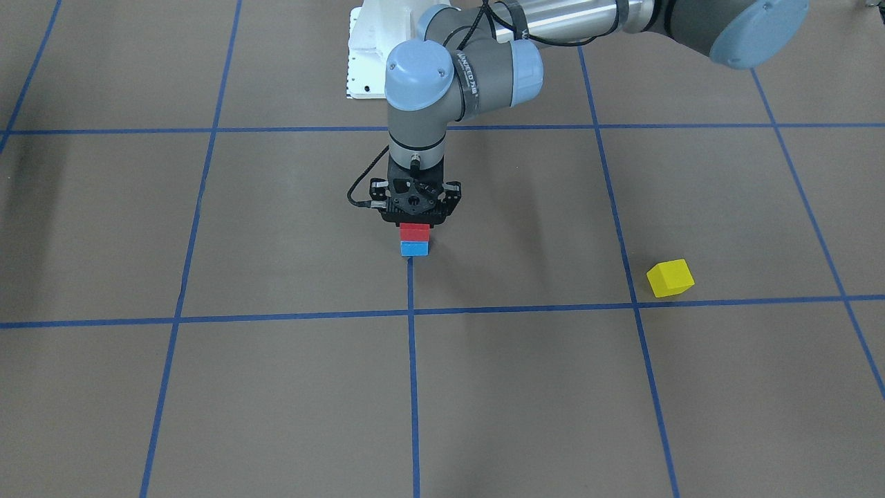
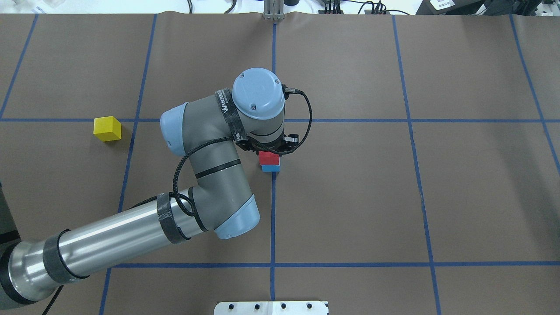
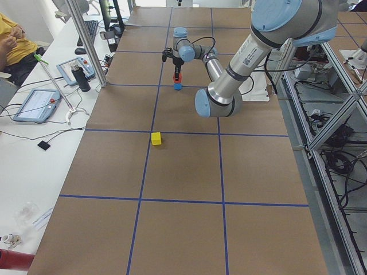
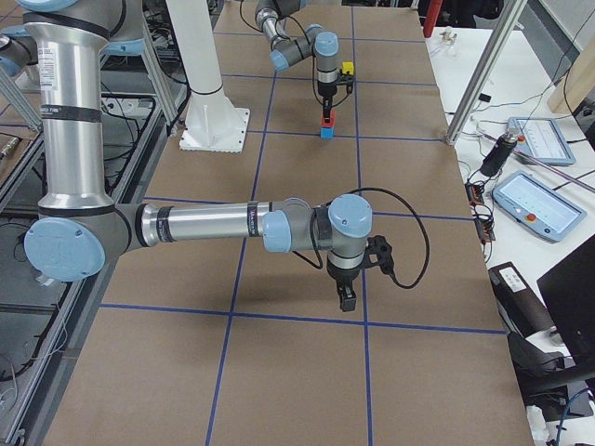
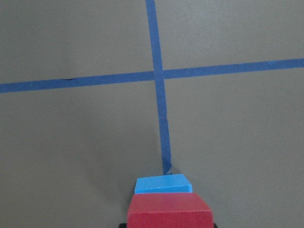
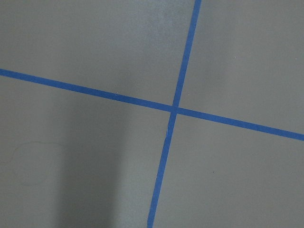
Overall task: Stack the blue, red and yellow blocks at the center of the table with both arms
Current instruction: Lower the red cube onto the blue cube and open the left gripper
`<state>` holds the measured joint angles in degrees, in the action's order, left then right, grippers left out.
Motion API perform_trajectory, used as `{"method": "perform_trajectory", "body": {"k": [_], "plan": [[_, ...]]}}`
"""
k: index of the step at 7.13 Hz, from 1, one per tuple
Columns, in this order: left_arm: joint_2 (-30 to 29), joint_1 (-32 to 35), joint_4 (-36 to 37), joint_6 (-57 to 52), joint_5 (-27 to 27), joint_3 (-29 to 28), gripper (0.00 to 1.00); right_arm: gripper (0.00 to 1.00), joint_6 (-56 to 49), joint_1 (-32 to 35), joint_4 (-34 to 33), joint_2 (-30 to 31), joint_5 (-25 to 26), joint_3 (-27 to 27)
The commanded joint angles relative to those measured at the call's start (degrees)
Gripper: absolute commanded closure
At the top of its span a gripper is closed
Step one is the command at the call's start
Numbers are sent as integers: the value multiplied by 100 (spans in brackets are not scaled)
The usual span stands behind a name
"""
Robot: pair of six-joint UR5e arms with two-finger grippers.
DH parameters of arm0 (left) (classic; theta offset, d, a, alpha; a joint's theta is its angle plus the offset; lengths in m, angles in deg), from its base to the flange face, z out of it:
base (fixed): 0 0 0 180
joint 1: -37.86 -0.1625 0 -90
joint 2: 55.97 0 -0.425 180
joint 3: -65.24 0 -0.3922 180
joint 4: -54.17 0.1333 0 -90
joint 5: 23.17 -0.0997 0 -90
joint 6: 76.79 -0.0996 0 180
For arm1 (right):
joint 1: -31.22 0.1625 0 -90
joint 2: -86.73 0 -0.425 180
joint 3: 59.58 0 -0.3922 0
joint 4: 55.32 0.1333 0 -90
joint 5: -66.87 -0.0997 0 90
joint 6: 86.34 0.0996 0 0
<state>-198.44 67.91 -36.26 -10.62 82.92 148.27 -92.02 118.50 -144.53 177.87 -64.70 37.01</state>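
Three likely-light cubes | left end effector [image 1: 415,223] pinches rigid red cube [image 1: 415,232] by flat sides atop rigid blue cube [image 1: 415,249] | right end effector [image 4: 346,300]: empty, cannot tell whether open or closed.

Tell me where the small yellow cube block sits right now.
Overhead view, robot's left side: the small yellow cube block sits alone beside a blue tape crossing, well left of the red block stacked on the blue block.

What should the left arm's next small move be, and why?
Probably release and lift the left gripper straight up. The red block already sits squarely on the blue block at the table's centre, and the yellow block lies apart, not yet stacked.
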Motion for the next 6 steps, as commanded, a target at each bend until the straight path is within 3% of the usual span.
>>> {"method": "perform_trajectory", "body": {"k": [1,6], "plan": [[0,0,-1,114,-26,-24,76,1,-3,0,0,0,0,0],[-17,-17,-54,352,-176,-77,53,1,6,0,0,-9,0,0]]}}
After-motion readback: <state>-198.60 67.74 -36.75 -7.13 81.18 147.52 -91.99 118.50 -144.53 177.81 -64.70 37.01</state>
